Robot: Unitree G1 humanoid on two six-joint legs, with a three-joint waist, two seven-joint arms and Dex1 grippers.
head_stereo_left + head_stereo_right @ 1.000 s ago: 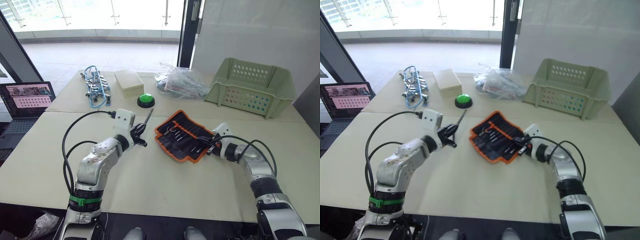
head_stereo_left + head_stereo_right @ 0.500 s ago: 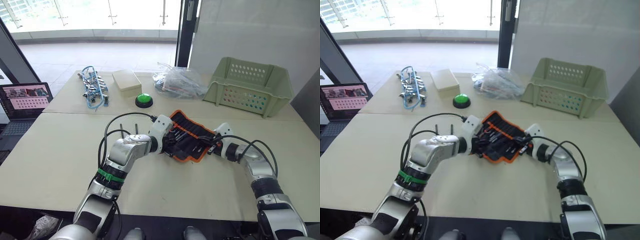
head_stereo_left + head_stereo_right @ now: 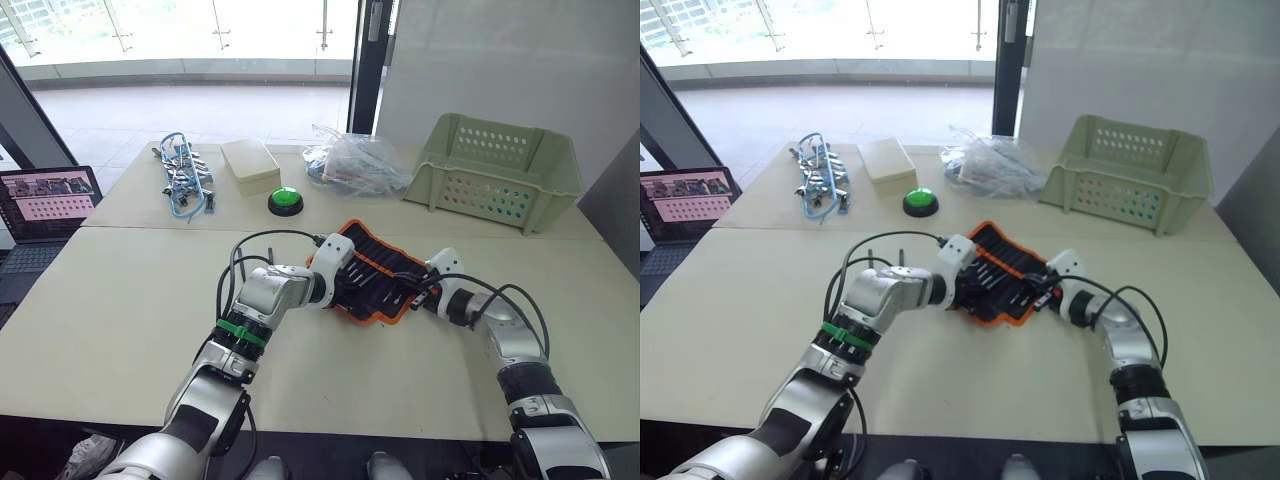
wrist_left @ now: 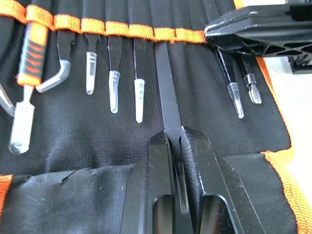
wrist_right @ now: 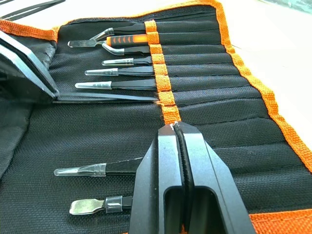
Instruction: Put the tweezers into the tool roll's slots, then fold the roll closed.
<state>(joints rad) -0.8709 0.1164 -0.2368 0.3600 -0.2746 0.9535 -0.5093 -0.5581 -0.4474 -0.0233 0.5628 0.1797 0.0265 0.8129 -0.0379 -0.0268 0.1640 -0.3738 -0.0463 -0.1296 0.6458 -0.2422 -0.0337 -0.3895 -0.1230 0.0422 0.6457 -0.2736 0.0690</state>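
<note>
Tool roll (image 3: 372, 285) lies open on bench (image 3: 120, 290). Left end effector (image 4: 174, 146) is clamped on a tweezer (image 4: 165, 102), blunt end fed into a slot (image 4: 161, 19). Right end effector (image 5: 179, 141), fingers together, pins roll's orange band (image 5: 163, 97), prob. to steady fabric

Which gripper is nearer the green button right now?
The left. The left gripper is at the tool roll's near-left edge, just in front of the green button. The right gripper is at the roll's far side from it.
</note>
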